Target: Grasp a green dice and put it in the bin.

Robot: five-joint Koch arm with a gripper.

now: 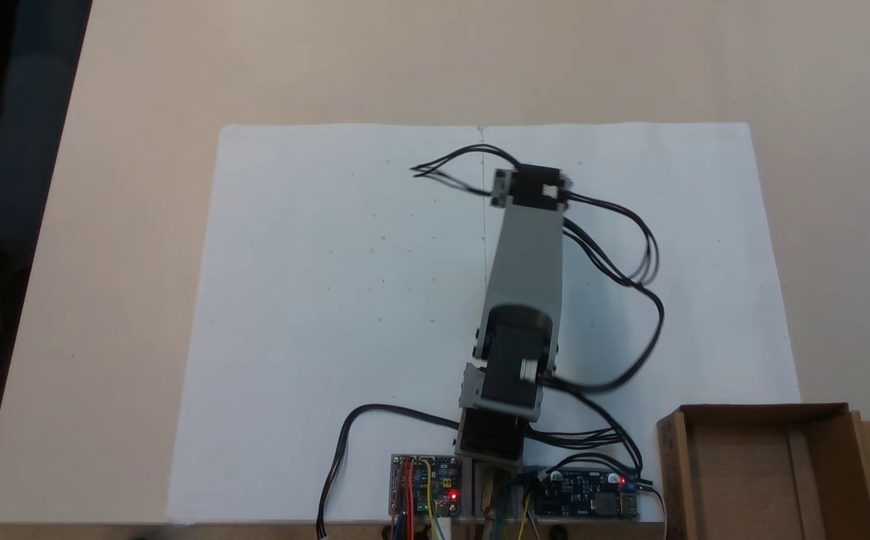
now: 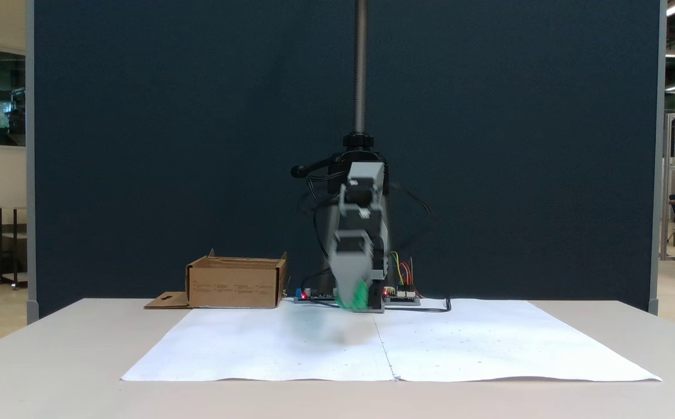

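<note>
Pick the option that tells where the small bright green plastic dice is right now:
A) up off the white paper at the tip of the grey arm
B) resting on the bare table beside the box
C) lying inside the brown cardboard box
A: in a fixed view the small bright green plastic dice blurs at the grey arm's lowered tip, above the white paper and apart from the brown cardboard box.

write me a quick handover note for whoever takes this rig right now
Tool: blurred, something green at its tip, probably the green dice, carried above the white paper. Whether the grip is firm can't be told.
Bin: by the arm's base, nothing visible inside.
Done: pick-up, it seems.
Left: swing over the bin, release the dice.
</note>
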